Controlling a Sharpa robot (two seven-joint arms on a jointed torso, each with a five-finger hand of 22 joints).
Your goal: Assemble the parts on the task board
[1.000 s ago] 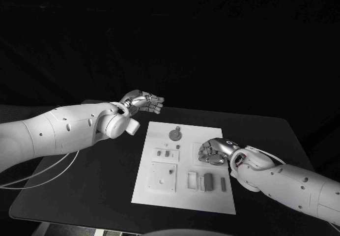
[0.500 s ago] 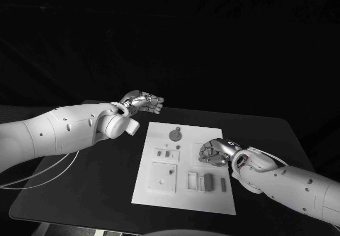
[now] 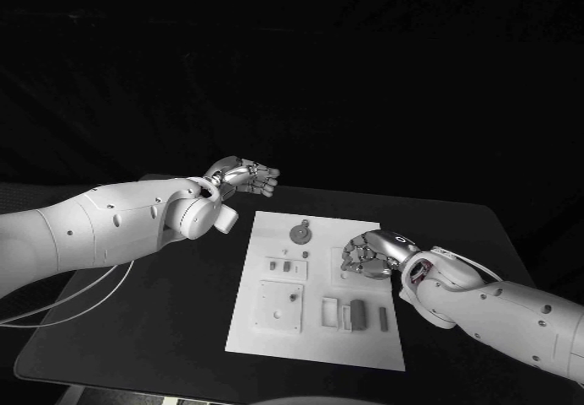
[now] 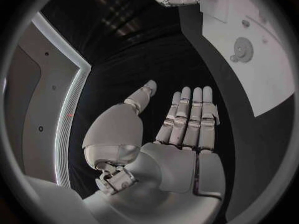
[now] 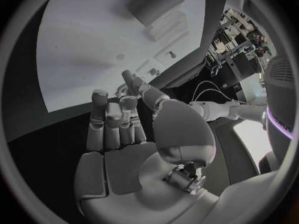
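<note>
The white task board (image 3: 314,333) lies in the middle of the black table. On it are a round grey part (image 3: 300,230), a dark grey block (image 3: 357,311) and small pale pieces (image 3: 283,266). My right hand (image 3: 370,255) hovers at the board's right edge with its fingers curled down. In the right wrist view the thumb (image 5: 138,88) stands close to the bent fingertips (image 5: 127,103) over the board (image 5: 81,45); whether anything is pinched there is hidden. My left hand (image 3: 241,176) is raised beyond the board's far left corner. Its fingers (image 4: 187,115) are straight and hold nothing.
A white square plate (image 3: 278,305) with holes sits on the board's near left. Bare black table (image 3: 159,312) lies left of the board and more lies to its right (image 3: 468,228). A pale cable (image 3: 67,302) runs under my left arm.
My right hand has shifted slightly toward the board's far side and risen a little. The left hand has stayed where it was.
</note>
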